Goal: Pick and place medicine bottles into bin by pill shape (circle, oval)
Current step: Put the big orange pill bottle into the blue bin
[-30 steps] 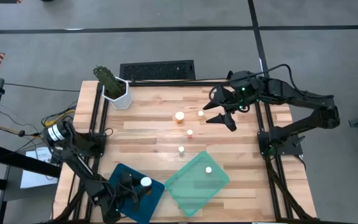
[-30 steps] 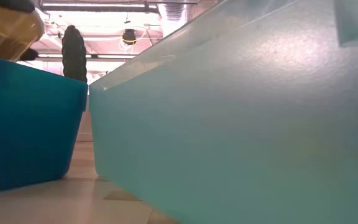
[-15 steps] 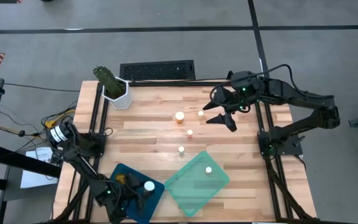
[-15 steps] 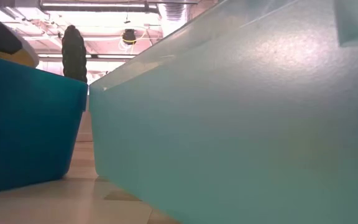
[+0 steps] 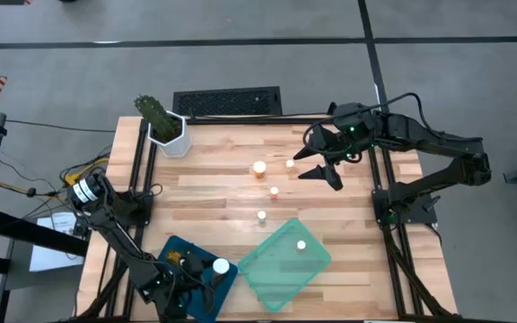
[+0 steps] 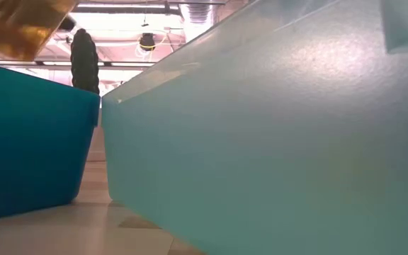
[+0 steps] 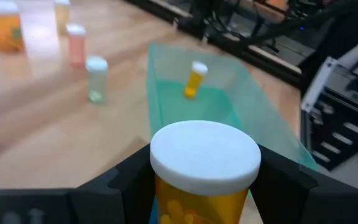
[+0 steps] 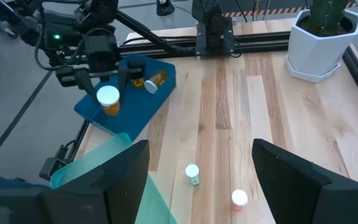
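Note:
My left gripper is shut on a medicine bottle with an amber body and a white cap. It holds the bottle above the right edge of the dark blue bin, beside the light teal bin. One bottle lies in the teal bin and two lie in the blue bin. Several bottles stand on the wood between the bins and the far edge. My right gripper hangs open above the table's far right part, with nothing between its fingers. My left gripper pinches the bottle's amber body just under the white cap, one finger on each side. The bottle is lifted clear of the blue bin. Its cap is uppermost and its body is somewhat tilted.
A white pot with a green cactus stands at the far left corner, and a dark grille lies beyond the far edge. The low view is filled by the walls of the blue bin and the teal bin.
My left gripper has risen and gone a little toward the teal bin, rolling about its own line. It has carried the bottle from over the blue bin's inside to its right edge. The grip has stayed the same.

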Available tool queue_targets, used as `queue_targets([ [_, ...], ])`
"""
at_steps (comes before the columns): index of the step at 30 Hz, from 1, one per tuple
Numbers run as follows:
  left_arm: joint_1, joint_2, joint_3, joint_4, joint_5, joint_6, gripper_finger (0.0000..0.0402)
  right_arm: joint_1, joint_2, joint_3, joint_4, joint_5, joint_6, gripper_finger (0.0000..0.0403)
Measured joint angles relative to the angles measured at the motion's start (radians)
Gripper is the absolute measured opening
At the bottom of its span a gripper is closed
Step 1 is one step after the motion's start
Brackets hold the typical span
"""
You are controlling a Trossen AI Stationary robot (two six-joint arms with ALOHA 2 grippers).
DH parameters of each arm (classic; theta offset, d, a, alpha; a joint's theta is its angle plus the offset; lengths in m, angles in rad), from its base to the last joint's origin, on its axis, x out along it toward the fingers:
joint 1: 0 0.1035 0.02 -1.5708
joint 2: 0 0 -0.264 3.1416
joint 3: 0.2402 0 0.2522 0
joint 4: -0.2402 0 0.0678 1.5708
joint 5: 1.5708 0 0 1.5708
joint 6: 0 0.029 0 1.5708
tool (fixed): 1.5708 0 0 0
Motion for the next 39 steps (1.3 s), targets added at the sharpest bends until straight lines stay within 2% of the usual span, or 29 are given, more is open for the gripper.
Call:
queue_targets([
  [5,0.036,-0.005,0.113,-0.128,-0.041,0.07,0.0215,0.009,0.0,0.0,0.0,-0.006,-0.001,0.0297],
  [9,0.075,-0.014,0.205,-0.202,-0.224,0.178,0.0215,0.06,0.021,0.002,0.049,-0.031,0.001,0.0297],
  [12,0.119,-0.037,0.261,-0.263,-0.294,0.242,0.0215,0.111,0.047,-0.003,0.09,-0.033,0.0,0.0297],
  [14,0.151,-0.057,0.285,-0.272,-0.296,0.27,0.0215,0.153,0.077,0.004,0.176,-0.035,-0.006,0.0297],
  [19,0.216,-0.129,0.323,-0.268,-0.296,0.393,0.0215,0.214,0.154,0.0,0.256,-0.037,-0.014,0.0297],
  [25,0.227,-0.219,0.376,-0.238,-0.302,0.564,0.0215,0.22,0.195,0.0,0.332,-0.081,-0.014,0.0297],
  [29,0.241,-0.255,0.383,-0.101,-0.239,0.753,0.0215,0.218,0.212,-0.001,0.439,-0.085,0.008,0.0297],
  [35,0.321,-0.266,0.383,0.269,-0.006,1.182,0.0215,0.224,0.23,0.0,0.579,-0.09,0.035,0.0297],
  [39,0.373,-0.266,0.383,0.41,0.08,1.343,0.0215,0.223,0.227,0.0,0.616,-0.09,0.036,0.0297],
])
